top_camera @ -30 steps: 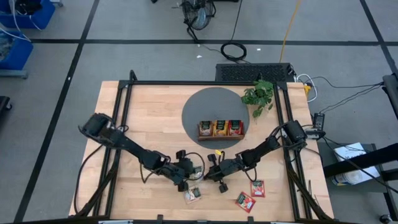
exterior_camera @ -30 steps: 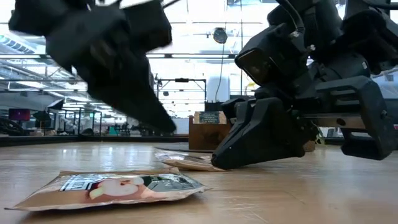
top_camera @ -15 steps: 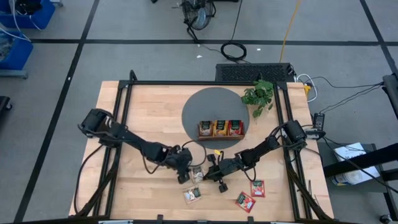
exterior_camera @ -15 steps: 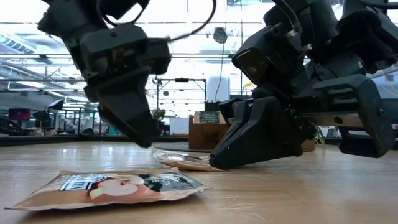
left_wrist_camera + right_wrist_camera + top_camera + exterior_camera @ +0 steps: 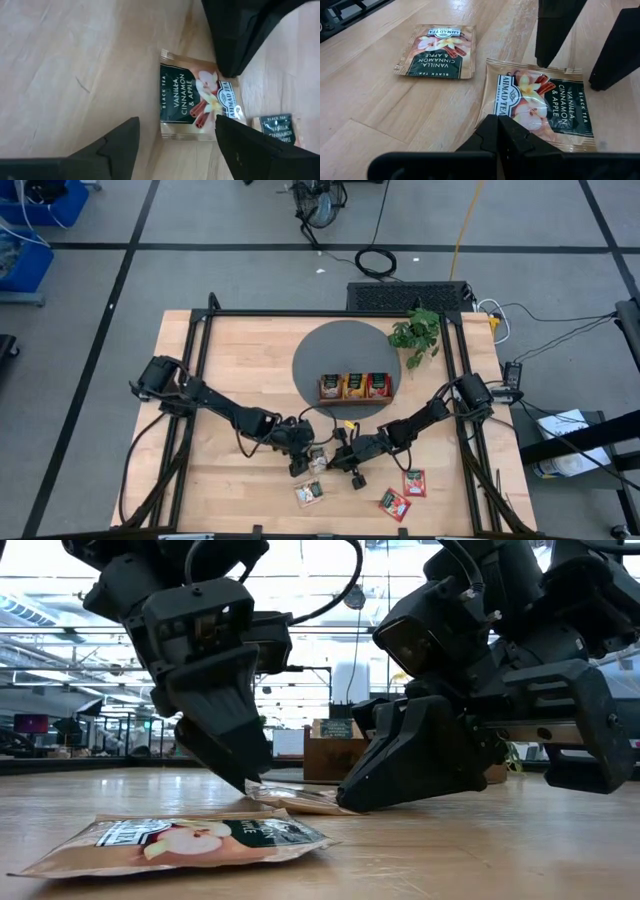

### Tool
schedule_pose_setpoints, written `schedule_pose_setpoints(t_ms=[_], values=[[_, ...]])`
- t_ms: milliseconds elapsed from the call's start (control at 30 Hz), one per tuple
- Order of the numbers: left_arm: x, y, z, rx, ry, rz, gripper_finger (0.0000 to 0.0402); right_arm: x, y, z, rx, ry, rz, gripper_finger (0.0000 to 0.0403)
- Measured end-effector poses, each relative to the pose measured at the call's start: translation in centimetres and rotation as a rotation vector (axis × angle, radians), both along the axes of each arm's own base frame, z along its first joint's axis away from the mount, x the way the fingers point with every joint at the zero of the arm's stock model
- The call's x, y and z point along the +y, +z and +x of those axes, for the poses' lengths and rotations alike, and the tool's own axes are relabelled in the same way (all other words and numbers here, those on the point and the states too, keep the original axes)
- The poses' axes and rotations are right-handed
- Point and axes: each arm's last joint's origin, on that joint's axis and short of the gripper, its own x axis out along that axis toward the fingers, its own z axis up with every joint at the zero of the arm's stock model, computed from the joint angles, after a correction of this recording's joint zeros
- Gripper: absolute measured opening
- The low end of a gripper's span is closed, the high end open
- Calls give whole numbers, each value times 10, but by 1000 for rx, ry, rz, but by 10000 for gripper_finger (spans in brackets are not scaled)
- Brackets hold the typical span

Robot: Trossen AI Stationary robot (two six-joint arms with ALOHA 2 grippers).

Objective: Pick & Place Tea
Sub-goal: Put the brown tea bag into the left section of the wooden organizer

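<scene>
High view: four loose tea sachets (image 5: 317,459); left pincer (image 5: 305,464) spread, right pincer (image 5: 335,463) clenched empty.

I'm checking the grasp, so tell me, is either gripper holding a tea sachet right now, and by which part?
Nothing is gripped. The left gripper stands open over the beige sachet; the shut right gripper presses its tip on one edge of it.

Both beige sachets (image 5: 543,102) (image 5: 437,52): "AHMAD TEA LONDON", "BLACK TEA", "VANILLA, CINNAMON & APPLE".
</scene>
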Motion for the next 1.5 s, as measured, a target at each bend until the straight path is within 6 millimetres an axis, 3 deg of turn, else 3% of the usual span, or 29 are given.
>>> schedule_pose_setpoints(t_ms=[600, 1067, 1500], values=[[-6, 6, 6, -103, -98, -34, 172, -1, 0, 0, 0, -3, -1, 0], [3, 0, 3, -39, -40, 63, 166, -1, 0, 0, 0, -4, -1, 0], [-4, -12, 11, -54, -118, 48, 165, -1, 0, 1, -4, -5, 0, 0]])
